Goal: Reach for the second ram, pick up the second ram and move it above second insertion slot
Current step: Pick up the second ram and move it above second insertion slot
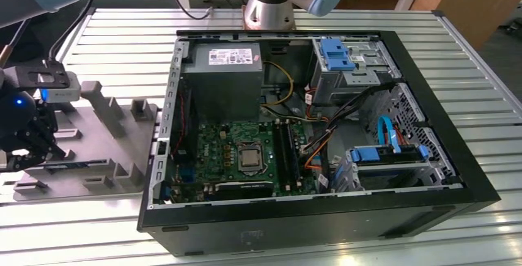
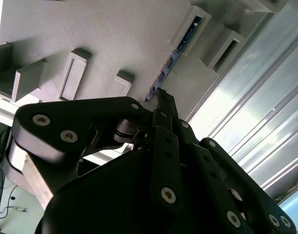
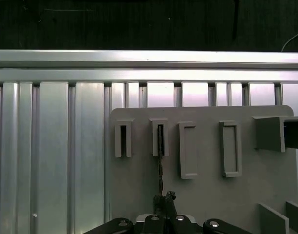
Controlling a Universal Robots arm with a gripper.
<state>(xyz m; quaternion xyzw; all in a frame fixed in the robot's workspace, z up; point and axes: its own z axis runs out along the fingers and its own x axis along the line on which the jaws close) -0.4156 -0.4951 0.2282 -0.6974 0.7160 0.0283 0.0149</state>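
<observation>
up close, the gripper [image 3: 163, 199] sits with its jaws drawn narrow, pinched on the thin top edge of the second ram [image 3: 160, 163]. the second ram stands on edge in the grey holder [image 3: 207, 195], its far end tucked into a raised pocket, as both wrist views show. beyond the holder lies the slatted metal table [image 3: 56, 146]. in the exterior view the open computer case [image 1: 456, 183] stands well apart toward that view's right, its motherboard [image 1: 220, 150] facing up. as i judge it, the hold is slim. a pull that is not straight could bind the board in its pocket, or let it slip and tilt, leaving it skewed over the slot.
</observation>
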